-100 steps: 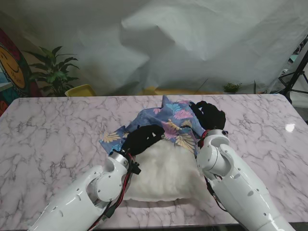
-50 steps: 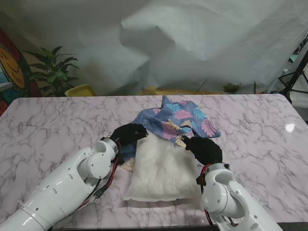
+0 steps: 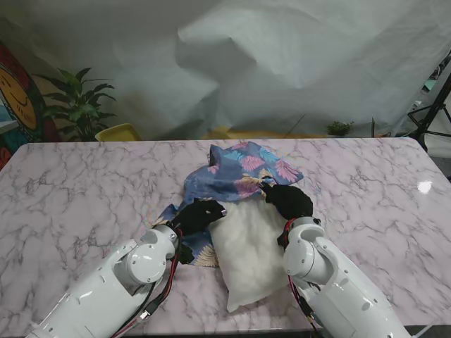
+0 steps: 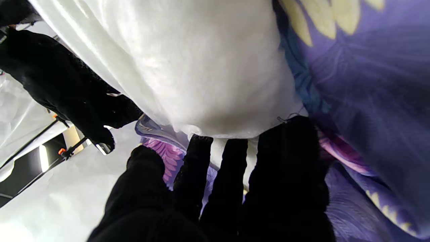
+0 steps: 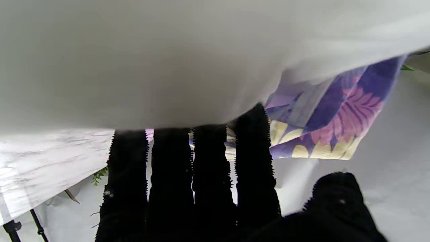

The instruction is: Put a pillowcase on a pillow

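Mid-frame, the left hand (image 3: 198, 215) and right hand (image 3: 287, 200) are on the pillow at the pillowcase (image 3: 236, 171) mouth; marble surface (image 3: 77, 190) is lying open at both sides.

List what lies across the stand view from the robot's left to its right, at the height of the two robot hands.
Bare marble table → left robot hand → white pillow → right robot hand → bare marble table again.

Looking down from the stand across the marble-patterned table (image 3: 84, 183); both wrist views pressed close along black-gloved fingers (image 4: 228, 174), sharing the fluffy white pillow (image 3: 257, 246) and purple floral fabric pillowcase (image 5: 339, 117).
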Controlling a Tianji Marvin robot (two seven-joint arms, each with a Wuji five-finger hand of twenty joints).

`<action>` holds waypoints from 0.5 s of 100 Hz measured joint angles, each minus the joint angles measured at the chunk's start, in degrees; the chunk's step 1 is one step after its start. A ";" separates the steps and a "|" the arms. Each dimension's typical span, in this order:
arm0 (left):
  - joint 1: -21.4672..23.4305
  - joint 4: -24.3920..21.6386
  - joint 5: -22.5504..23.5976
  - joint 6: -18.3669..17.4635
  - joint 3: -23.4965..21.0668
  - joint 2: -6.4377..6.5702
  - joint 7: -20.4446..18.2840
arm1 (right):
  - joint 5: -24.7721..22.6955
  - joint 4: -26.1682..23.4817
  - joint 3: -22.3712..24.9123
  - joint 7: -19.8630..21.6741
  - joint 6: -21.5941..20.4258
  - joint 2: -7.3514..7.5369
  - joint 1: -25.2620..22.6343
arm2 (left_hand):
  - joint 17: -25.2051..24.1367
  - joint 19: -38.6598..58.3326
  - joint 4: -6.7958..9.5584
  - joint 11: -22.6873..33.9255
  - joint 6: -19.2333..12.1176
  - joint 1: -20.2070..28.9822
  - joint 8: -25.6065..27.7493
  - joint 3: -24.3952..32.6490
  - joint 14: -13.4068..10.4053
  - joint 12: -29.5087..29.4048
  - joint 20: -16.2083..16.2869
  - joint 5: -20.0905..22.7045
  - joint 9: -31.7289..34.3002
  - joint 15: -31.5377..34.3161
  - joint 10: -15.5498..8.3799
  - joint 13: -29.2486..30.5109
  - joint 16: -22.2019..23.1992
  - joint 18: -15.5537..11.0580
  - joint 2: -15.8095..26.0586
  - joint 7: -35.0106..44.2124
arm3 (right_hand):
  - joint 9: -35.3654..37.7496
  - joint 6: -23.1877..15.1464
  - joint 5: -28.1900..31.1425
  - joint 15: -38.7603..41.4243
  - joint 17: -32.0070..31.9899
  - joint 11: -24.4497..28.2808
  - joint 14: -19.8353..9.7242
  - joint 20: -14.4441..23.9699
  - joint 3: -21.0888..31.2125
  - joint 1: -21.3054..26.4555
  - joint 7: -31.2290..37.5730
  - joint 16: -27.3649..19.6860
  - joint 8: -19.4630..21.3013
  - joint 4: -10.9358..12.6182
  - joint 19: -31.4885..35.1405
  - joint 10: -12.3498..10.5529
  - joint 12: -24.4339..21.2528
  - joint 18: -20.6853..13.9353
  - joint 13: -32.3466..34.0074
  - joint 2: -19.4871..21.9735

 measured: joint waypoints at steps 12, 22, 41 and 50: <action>-0.19 0.51 0.85 1.39 1.34 -1.04 4.48 | -1.34 1.66 -0.49 -0.24 -0.60 -0.27 2.04 | -0.22 0.00 0.00 0.67 0.37 0.02 -0.43 0.00 0.07 0.51 -0.12 0.00 0.00 0.04 0.07 0.09 0.08 0.11 0.00 -0.06 | -1.07 0.00 -1.50 -0.02 -0.10 0.00 0.00 0.00 0.00 0.00 -0.15 -0.08 0.00 0.00 0.00 -0.64 0.00 0.00 -0.03 0.00; -1.29 1.92 3.23 3.34 2.59 -2.21 7.25 | -6.28 -2.10 1.62 4.04 -0.54 0.32 0.46 | -1.38 -0.01 0.00 1.46 0.38 0.04 -0.44 0.00 0.10 0.72 -0.16 0.00 0.47 0.86 -0.07 -0.39 0.08 0.24 0.00 -0.10 | -3.28 -0.02 -3.62 -2.35 -1.39 -0.22 0.00 -0.16 -0.10 0.04 -0.61 -0.81 -0.11 0.00 -0.22 -1.28 -0.67 0.00 -1.42 -1.24; -3.11 2.90 2.87 4.21 3.08 -3.23 7.43 | -23.77 -21.03 9.38 10.20 -0.88 3.95 -12.34 | -0.33 6.90 0.00 2.75 -0.52 0.12 -0.44 0.00 -0.83 0.84 1.48 0.08 0.60 4.94 -0.74 -0.27 2.45 -1.38 0.00 0.11 | -15.67 -0.03 -15.20 -4.57 -7.77 -0.90 -3.16 -0.20 -0.05 -6.29 -7.10 -0.85 -1.52 0.77 -3.84 -2.19 0.10 -1.45 -10.46 -8.20; -2.86 2.50 3.37 3.88 2.65 -3.45 9.63 | -28.36 -24.04 12.07 7.53 -3.78 4.64 -16.99 | 1.72 13.33 0.00 5.19 -2.49 0.12 -0.44 0.00 -3.47 2.42 2.89 3.22 2.16 10.55 -1.50 2.03 6.70 -4.05 -0.04 2.03 | -23.48 0.08 -20.84 -7.13 -12.68 -1.74 -3.79 -0.20 -0.05 -7.38 -10.49 -1.42 -2.47 0.77 -7.43 -2.03 0.61 -1.56 -18.03 -9.83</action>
